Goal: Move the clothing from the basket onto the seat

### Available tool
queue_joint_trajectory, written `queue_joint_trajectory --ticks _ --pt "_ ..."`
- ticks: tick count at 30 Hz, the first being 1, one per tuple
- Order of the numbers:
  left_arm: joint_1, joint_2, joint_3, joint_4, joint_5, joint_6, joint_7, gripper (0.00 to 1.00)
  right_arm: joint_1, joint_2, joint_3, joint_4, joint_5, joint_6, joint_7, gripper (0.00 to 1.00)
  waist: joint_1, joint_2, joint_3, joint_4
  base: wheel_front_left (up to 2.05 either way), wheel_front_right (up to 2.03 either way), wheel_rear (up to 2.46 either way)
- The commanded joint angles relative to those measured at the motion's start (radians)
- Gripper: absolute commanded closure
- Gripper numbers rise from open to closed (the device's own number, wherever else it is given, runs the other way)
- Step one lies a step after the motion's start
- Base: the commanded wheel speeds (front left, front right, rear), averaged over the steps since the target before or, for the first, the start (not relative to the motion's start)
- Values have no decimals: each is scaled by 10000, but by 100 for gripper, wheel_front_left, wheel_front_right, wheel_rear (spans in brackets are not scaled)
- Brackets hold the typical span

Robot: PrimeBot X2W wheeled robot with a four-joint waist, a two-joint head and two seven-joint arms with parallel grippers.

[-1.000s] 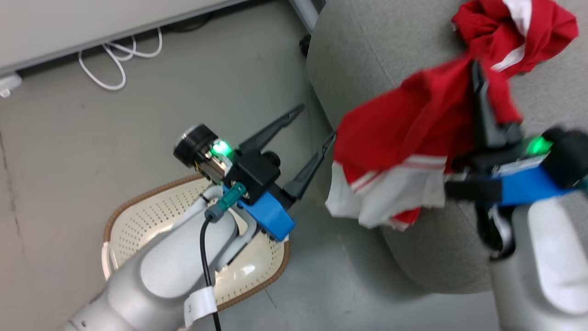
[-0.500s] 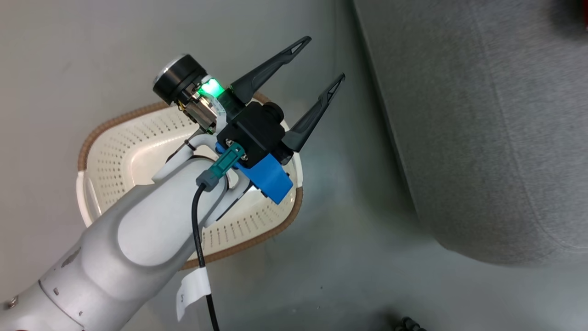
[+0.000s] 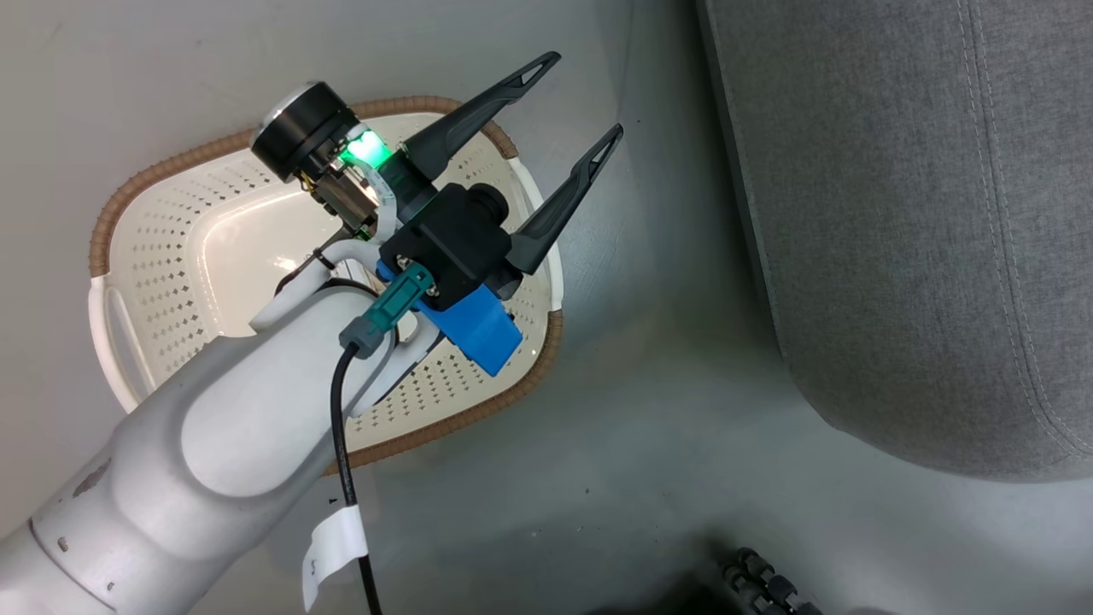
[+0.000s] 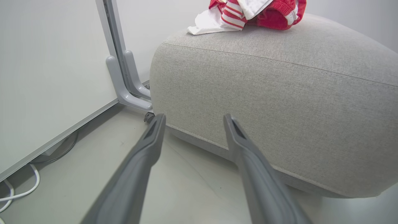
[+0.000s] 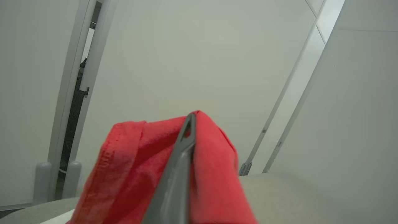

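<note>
The cream basket [image 3: 162,282] with a brown rim stands on the floor, and the part of its inside that shows holds no cloth; my left forearm hides the rest. My left gripper [image 3: 583,94] hangs open over the basket's right rim, fingers pointing toward the grey seat [image 3: 922,213]. In the left wrist view that gripper [image 4: 193,116] is open and faces the seat's side [image 4: 279,93]. Red and white clothing [image 4: 261,12] lies bunched on top of the seat. My right gripper [image 5: 189,119] is shut on a red garment [image 5: 130,161], held above the seat [image 5: 295,196].
A white partition with a grey foot bracket [image 4: 124,87] stands left of the seat, and a white cable [image 4: 18,193] lies under it. A dark ribbed part [image 3: 768,585] sits at the bottom edge. Grey floor lies between basket and seat.
The head camera has swung down and left, so the right gripper with the red garment has left that view and the basket fills more of it. My left gripper stays open.
</note>
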Motion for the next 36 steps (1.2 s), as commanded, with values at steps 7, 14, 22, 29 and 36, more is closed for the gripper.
queue_joint_trajectory --ticks 7,14,22,29,36 --pt "-195 121 -63 -283 43 100 155 0 1145 966 126 1082 -271 -1 -36 100 -2 0 139 -3 0 0 0" --pt "-73 38 -113 -183 -44 165 -32 0 1767 1543 -193 939 -295 -1 -38 11 -2 0 -167 200 0 0 0" --pt "584 -336 -86 327 -372 288 -556 0 3495 2053 -52 239 -489 -1 -36 0 -2 0 -1644 360 0 0 0" --pt "1480 -681 400 736 -744 532 -790 0 5761 2586 273 -824 -50 1 -38 0 -2 0 -3209 525 0 0 0" --pt "2974 -836 2028 73 -564 868 -792 0 7341 3194 1092 -2127 -49 1 -38 0 -2 0 -4636 819 0 0 0"
